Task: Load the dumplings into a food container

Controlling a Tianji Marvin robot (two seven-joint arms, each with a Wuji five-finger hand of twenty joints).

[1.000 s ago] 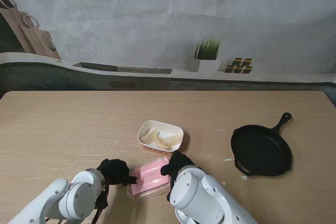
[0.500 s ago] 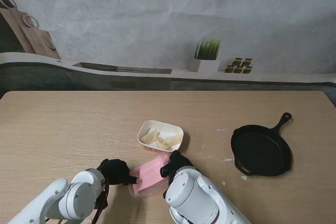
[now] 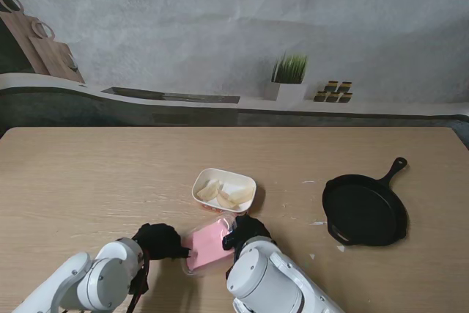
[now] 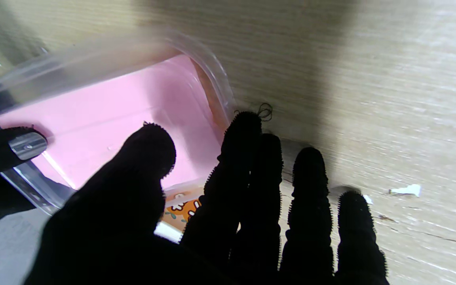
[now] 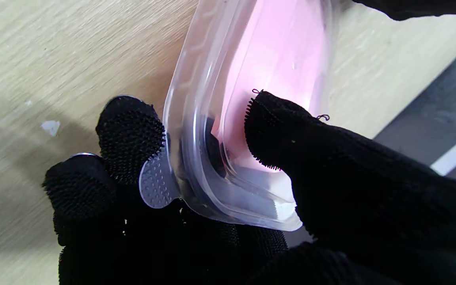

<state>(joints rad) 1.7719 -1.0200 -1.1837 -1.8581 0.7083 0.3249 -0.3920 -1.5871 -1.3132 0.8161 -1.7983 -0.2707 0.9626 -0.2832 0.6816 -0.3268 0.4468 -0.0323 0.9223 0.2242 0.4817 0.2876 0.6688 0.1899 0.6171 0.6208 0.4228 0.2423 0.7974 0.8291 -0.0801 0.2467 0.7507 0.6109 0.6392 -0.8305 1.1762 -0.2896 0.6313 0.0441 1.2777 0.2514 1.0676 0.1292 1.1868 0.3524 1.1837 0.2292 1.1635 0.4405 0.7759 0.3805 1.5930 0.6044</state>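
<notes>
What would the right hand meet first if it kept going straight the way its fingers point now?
The right hand, gripping the clear lid, points away from the robot. Next in line appears to be the white container holding the dumplings, though the gap between them is hard to judge.

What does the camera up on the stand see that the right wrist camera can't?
Only the stand view shows the white rectangular bowl of dumplings, the black cast-iron frying pan and the small potted green plant.

Only the right wrist view shows the small dotted pull tab on the lid's corner, and the right hand pinching that corner between thumb and fingers.

Both show the clear plastic lid with pink inside and the light wooden table.
</notes>
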